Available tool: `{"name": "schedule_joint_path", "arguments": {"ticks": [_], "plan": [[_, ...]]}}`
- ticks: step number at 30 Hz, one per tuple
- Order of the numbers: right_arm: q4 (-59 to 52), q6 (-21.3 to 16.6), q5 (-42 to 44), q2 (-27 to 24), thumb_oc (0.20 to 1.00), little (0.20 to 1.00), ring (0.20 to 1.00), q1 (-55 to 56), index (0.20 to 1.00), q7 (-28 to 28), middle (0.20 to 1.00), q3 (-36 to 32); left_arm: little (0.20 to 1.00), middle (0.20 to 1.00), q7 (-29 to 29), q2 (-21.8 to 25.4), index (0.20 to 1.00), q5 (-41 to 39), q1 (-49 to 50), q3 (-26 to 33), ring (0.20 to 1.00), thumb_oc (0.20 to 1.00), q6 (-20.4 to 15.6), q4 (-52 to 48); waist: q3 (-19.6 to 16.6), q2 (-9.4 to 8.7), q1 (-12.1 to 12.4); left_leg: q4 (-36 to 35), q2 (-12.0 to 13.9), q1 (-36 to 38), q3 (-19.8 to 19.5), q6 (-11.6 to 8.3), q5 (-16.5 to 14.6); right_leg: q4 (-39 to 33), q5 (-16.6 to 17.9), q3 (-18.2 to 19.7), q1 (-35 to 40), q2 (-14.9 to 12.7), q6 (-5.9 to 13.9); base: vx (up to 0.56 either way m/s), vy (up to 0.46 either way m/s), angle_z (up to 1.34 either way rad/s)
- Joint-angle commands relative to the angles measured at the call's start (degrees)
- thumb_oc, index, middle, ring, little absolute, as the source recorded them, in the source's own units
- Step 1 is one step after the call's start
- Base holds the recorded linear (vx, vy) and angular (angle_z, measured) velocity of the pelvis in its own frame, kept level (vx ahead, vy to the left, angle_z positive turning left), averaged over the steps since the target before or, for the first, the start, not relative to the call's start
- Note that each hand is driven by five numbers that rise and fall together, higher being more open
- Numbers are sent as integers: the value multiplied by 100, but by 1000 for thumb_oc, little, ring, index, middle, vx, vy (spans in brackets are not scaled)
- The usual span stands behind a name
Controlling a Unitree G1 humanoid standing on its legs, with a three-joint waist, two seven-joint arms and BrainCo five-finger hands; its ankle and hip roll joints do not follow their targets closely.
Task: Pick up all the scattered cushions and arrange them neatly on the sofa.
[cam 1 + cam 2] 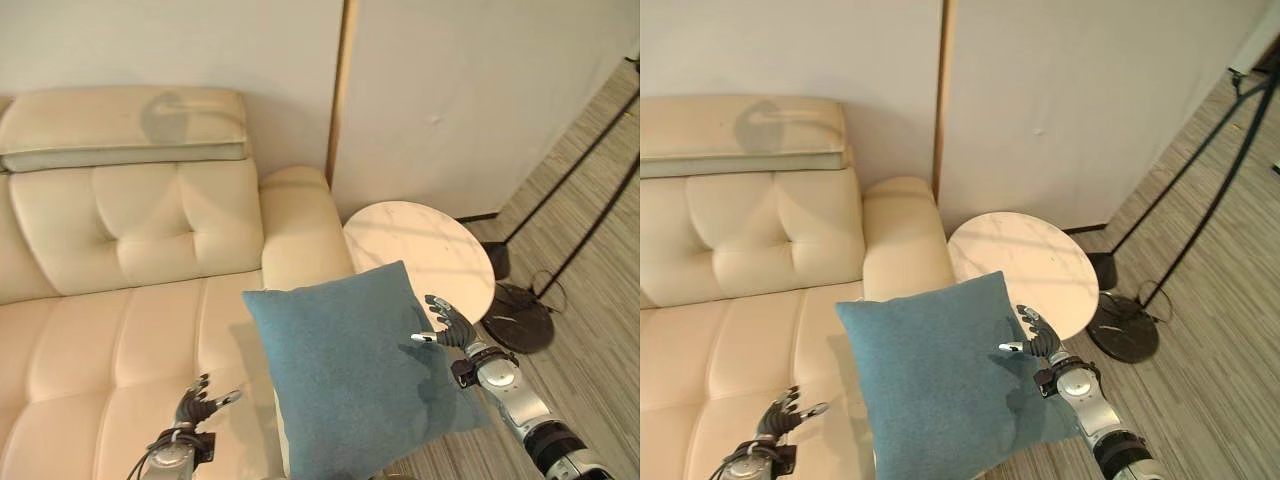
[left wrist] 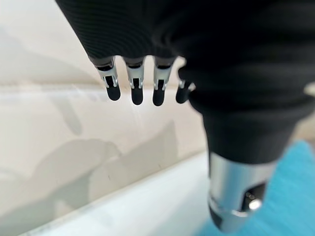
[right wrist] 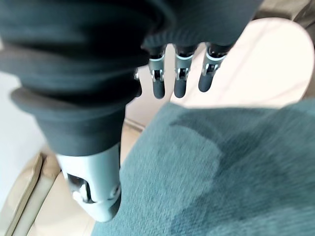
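Blue cushion (image 1: 350, 370) stands tilted at the front edge of the cream sofa (image 1: 120, 300), beside its armrest and in front of the round marble surface (image 1: 420, 255). Right hand (image 1: 448, 327), fingers spread, hovers close to the cushion's right edge. Left hand (image 1: 197, 405), fingers loosely apart and holding nothing, hovers over the sofa seat left of the cushion.

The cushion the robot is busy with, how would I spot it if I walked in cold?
Find the cream leather sofa against the wall, then its right armrest beside the round white side table. The blue cushion stands there at the seat's edge, between the robot's hands; it is the one blue fabric thing among pale surfaces.
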Motion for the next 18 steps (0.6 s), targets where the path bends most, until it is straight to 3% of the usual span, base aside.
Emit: {"name": "schedule_joint_path", "arguments": {"ticks": [1, 5, 10, 11, 12, 13, 18], "plan": [[94, 21, -238, -38, 1000, 1000, 1000, 72, 1000, 2, 1000, 220, 1000, 1000, -3, 11, 1000, 8, -309, -116, 1000, 1000, -141, 21, -89, -49, -90, 184, -17, -276, 87, -170, -111, 482, -998, -49, 292, -111, 365, 28, -57, -8], [438, 116, -427, 90, 1000, 1000, 1000, -105, 1000, -83, 1000, 388, 1000, 1000, -6, -149, 1000, -34, -521, -349, 1000, 1000, -114, -28, -38, -43, -110, 133, 1, -260, 66, -183, -85, 436, -1007, -54, 323, -90, 338, -16, -41, -4], [579, 209, -419, 558, 1000, 1000, 1000, -220, 1000, -227, 1000, 629, 1000, 1000, 15, -545, 1000, -320, -726, -974, 1000, 1000, -90, -815, 212, -19, -160, 95, 31, -392, 141, -167, -26, 415, -933, 54, 133, -44, 314, -119, -45, -12], [475, 211, -349, 694, 533, 533, 533, -341, 533, -137, 533, 897, 1000, 1000, 69, -669, 1000, -416, -883, -1184, 1000, 1000, -108, -907, 284, -24, -142, 100, 35, -454, 135, -163, -2, 415, -912, 65, 63, -37, 309, -135, -32, -16], [409, 201, -264, 774, 200, 200, 200, -415, 200, -105, 200, 1034, 765, 765, 95, -730, 765, -496, -966, -1293, 765, 765, -124, -964, 326, -29, -128, 94, 35, -487, 122, -164, 15, 415, -898, 78, 25, -34, 306, -156, -28, -17], [246, 169, -70, 887, 200, 200, 200, -480, 200, -54, 200, 1218, 200, 200, 149, -780, 200, -630, -1077, -1456, 200, 200, -188, -1116, 394, -27, -125, 83, 42, -541, 134, -171, 49, 420, -878, 84, -39, -35, 307, -126, -8, -3], [-156, 14, 574, 1034, 200, 200, 200, -668, 200, -90, 200, 1389, 200, 200, 403, -795, 200, -1109, -1483, -1642, 200, 200, -377, -1701, 608, 7, -144, 74, 50, -755, 154, -178, 150, 464, -787, 136, -297, -36, 311, -128, 22, 1]]}}
